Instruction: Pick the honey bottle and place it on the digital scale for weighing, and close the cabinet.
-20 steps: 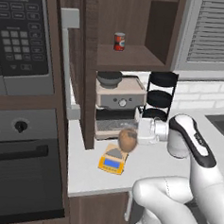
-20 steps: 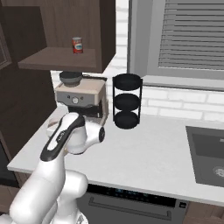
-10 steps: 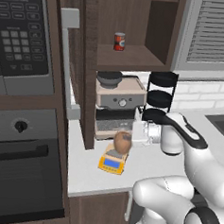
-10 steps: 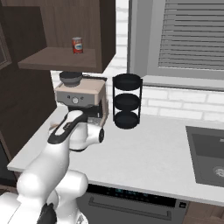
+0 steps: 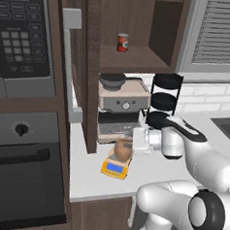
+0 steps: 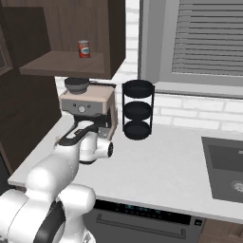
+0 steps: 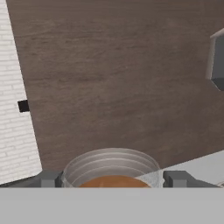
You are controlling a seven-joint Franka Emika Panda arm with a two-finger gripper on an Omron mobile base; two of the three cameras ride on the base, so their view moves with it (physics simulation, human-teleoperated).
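Note:
The honey bottle (image 5: 122, 150), an amber-brown jar, hangs right over the yellow digital scale (image 5: 114, 169) on the counter. Whether it touches the grey plate I cannot tell. My gripper (image 5: 127, 148) reaches in from the right and is shut on the jar. In the hand view the jar's pale rim (image 7: 111, 168) sits between the two fingertips (image 7: 49, 178). The dark wooden cabinet (image 5: 138, 21) stands open, its door (image 5: 79, 61) swung out to the left with a long grey bar handle (image 5: 69, 65). From the right base view, the open cabinet (image 6: 71, 28) is seen above my arm.
A red can (image 5: 122, 42) stands on the cabinet shelf. A beige espresso machine (image 5: 122, 105) sits right behind the scale, and a black three-tier rack (image 5: 165, 96) is to its right. The oven and microwave column (image 5: 20, 105) fills the left. A sink (image 6: 225, 168) lies at far right.
The gripper has carried the honey bottle a little left and down, bringing it over the scale. The cabinet door has not moved.

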